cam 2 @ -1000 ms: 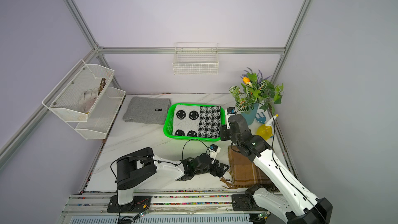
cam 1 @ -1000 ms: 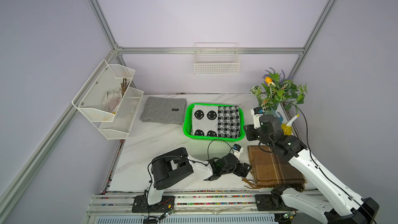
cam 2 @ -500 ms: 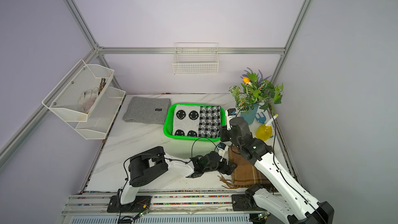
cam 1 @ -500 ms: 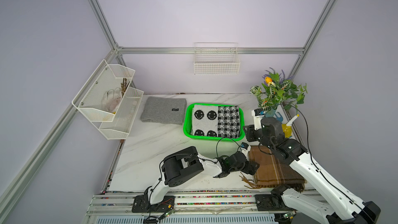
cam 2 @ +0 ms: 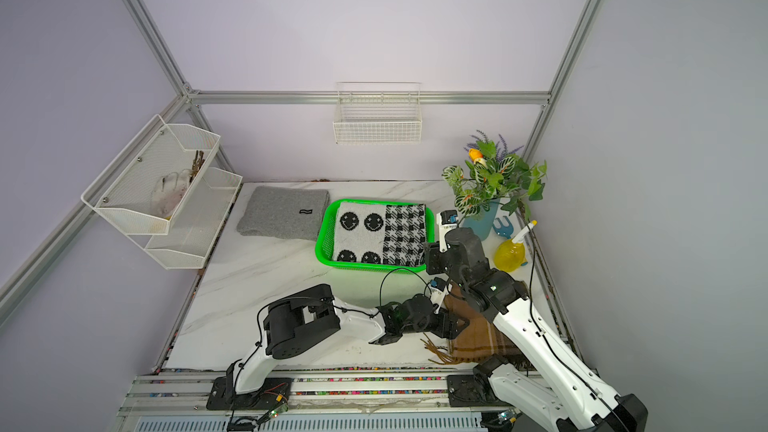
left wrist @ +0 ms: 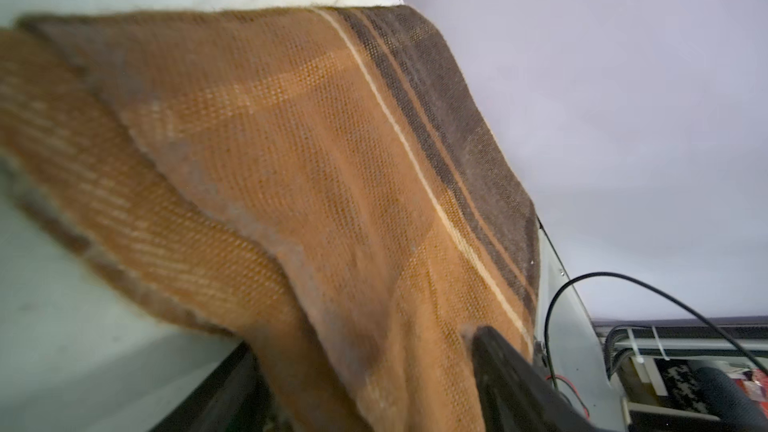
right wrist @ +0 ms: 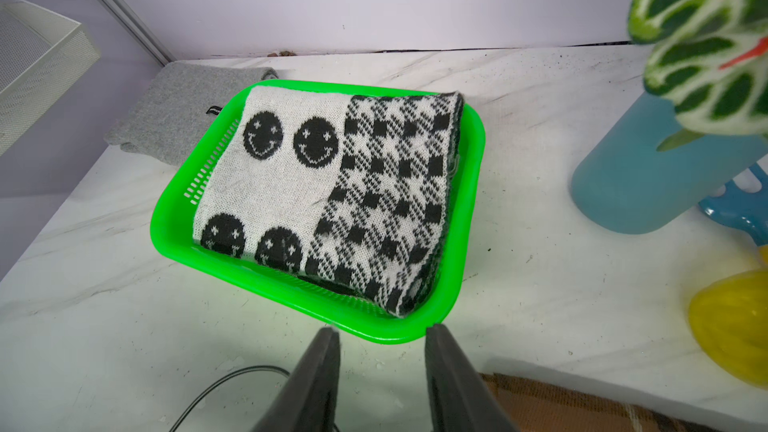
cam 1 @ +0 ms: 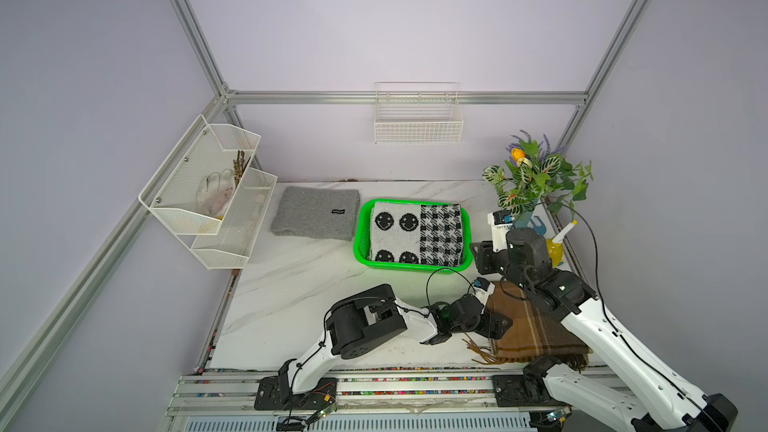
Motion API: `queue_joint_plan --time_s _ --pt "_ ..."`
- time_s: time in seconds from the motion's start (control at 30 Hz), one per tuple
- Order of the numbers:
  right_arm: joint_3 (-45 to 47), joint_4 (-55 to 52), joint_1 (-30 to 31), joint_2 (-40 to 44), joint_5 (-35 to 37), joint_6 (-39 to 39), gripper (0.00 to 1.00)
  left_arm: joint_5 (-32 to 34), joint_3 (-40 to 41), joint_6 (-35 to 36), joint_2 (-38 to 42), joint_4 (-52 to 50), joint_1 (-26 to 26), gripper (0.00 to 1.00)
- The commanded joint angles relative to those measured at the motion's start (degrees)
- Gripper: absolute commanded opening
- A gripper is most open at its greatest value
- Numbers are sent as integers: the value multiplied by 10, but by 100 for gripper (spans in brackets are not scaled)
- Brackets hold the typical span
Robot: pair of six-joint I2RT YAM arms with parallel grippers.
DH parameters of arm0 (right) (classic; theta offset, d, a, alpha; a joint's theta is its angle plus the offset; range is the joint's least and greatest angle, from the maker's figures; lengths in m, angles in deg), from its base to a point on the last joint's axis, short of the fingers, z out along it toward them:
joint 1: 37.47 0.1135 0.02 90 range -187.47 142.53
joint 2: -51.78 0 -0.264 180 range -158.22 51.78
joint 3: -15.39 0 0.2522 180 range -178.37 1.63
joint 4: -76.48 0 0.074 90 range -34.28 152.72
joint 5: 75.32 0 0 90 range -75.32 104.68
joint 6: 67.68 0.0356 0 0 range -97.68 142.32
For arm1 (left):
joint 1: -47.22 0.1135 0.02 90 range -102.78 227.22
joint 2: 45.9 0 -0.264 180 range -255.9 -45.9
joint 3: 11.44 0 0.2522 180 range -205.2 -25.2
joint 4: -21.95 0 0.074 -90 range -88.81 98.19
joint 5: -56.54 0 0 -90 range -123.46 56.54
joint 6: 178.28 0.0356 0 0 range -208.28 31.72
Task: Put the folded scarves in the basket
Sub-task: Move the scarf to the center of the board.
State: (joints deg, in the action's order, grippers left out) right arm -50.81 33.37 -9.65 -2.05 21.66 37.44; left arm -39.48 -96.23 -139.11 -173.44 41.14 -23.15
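Reaching: left gripper [cam 1: 500,323], low at lower middle of a top view, meets the left edge of the folded brown plaid woven scarf [cam 1: 536,332], which lies on the table at lower right with its fringe trailing lower left.
Grip: jaws stand wide astride the cloth in the wrist view; whether they pinch it cannot be told.
Direction: bright green perforated plastic basket [cam 1: 360,243] lies up and left of the scarf.
Idle arm: right gripper [right wrist: 382,332], narrowly parted and empty, hovers by the basket's near rim.
Shelf: white mesh two-tier shelf [cam 1: 199,201], far left, holds a pale glove-like item.
Basket contents: folded black-and-white knitted scarf [cam 1: 415,238].
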Motion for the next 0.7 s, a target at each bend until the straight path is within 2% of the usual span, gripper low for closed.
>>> queue_joint_plan --time_s 0.0,0.07,0.2,0.27,0.37,0.5,0.67 --pt "8 18 0 8 8 -4 39 -31 -9 -22 -29 -34 -9 72" --pt "8 18 0 6 6 -5 39 -27 -12 -16 -29 -41 -9 67" --pt "10 20 0 9 6 -7 38 -45 -10 -24 -43 -9 -9 36" --pt "12 21 0 12 7 -7 38 -47 2 -30 -44 10 -5 16" --pt "18 26 0 11 3 -6 37 -36 32 -25 -23 7 8 9" --pt "22 30 0 3 -7 -4 36 -34 133 -43 31 61 43 0" --pt "22 31 1 -1 -15 -3 36 -20 228 -25 107 53 61 0"
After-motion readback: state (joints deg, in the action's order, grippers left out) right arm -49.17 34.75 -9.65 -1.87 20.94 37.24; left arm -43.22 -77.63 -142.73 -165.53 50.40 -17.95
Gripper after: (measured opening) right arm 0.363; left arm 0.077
